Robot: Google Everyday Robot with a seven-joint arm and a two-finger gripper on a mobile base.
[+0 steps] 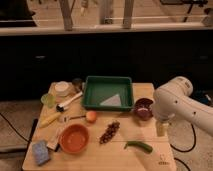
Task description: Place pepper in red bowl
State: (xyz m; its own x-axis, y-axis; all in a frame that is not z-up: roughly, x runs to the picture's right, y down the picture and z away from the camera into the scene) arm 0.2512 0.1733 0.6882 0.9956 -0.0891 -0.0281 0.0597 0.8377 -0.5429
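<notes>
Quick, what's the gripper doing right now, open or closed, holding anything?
Gripper: open, holding nothing, hanging to the right of the pepper and not touching it.

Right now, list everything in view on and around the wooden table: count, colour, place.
light wooden table: one, tan, centre
rectangular plastic tray: one, green, back centre
round glossy bowl: one, orange-red, front left, empty
smaller round bowl: one, dark maroon, right of tray
slender curved pepper: one, green, front right
cluster of small fruit: one, reddish brown, between orange-red bowl and pepper
round fruit: one, orange, before tray
elongated item: one, yellow, left edge
sponge: one, blue, front-left corner
brush: one, white handle, left of tray
round container: one, white, back left
cup: one, pale green, left
robot arm: one, white, right
gripper: one, pale, open, empty, right of maroon bowl
</notes>
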